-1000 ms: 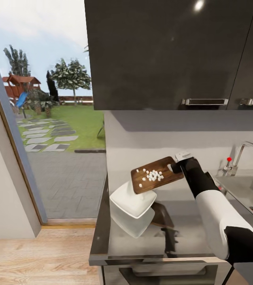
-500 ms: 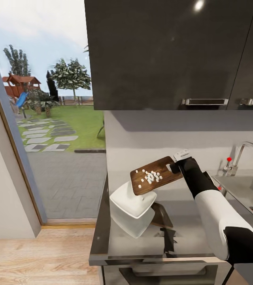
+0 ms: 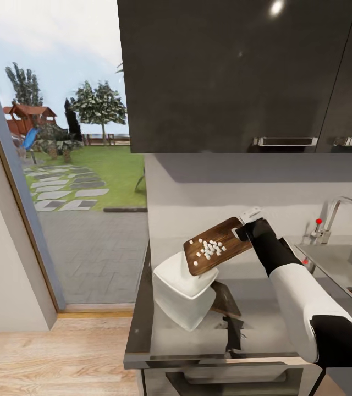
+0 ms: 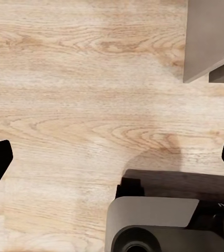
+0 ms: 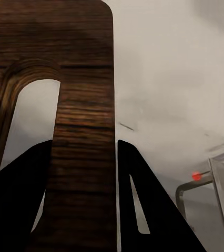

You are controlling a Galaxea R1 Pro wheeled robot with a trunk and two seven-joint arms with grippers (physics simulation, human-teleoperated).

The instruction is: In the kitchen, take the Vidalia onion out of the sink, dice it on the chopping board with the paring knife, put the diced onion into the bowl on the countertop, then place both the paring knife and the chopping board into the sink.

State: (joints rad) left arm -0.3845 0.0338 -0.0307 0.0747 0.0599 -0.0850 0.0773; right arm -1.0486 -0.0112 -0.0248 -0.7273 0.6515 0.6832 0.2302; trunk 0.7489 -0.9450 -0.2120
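On the grey tabletop (image 3: 253, 324), the white bowl (image 3: 184, 283) sits below the tilted chopping board (image 3: 218, 245). The right tool (image 3: 241, 230) is clamped on its handle end; steepen the tilt gradually so the onion dice (image 3: 210, 248) slide in.

Dark glossy wall cabinets (image 3: 236, 71) with steel bar handles (image 3: 285, 141) hang above a pale grey backsplash (image 3: 225, 192). Left of them a tall window (image 3: 60, 154) looks onto lawn, stepping stones and trees — bright daylight outside. The floor (image 3: 49, 357) is light wood plank — its grain is plain in the left wrist view.
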